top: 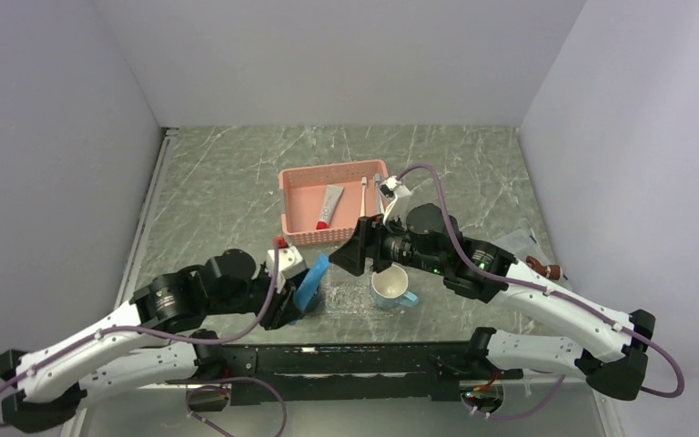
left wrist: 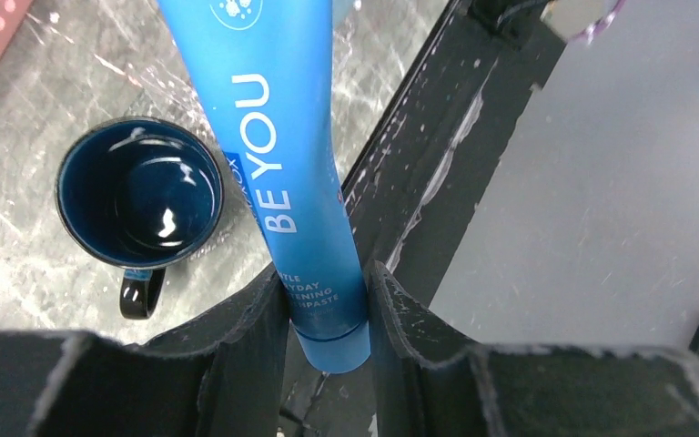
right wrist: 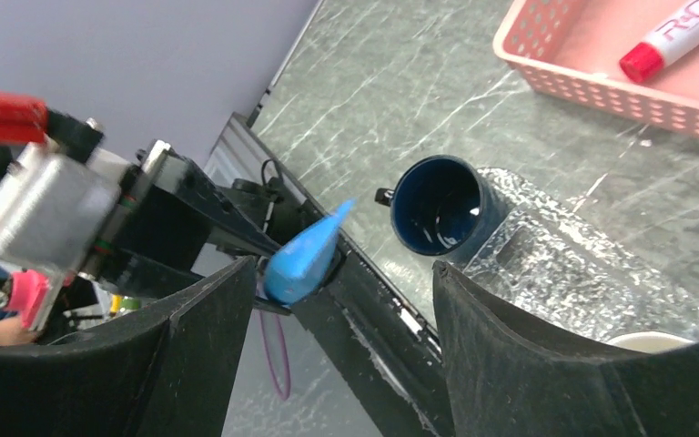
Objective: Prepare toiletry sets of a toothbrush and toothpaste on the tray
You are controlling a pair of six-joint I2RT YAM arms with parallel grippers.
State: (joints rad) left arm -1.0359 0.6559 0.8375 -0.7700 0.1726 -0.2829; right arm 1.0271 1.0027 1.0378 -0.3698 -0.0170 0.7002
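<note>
Beside the tray [right wrist: 592,273], left tool [left wrist: 328,300] pinches blue toothpaste [left wrist: 264,118], seemingly tilted; right tool [right wrist: 337,278] spread

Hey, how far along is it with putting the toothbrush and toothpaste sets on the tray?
Early on. Done: nothing that shows; no brush or paste is visible on the clear tray. In hand: the left hand grips the blue toothpaste beside the tray; the right hand is open and empty. Left: set that tube down, then bring the red-capped toothpaste and a toothbrush out of the pink basket.
</note>
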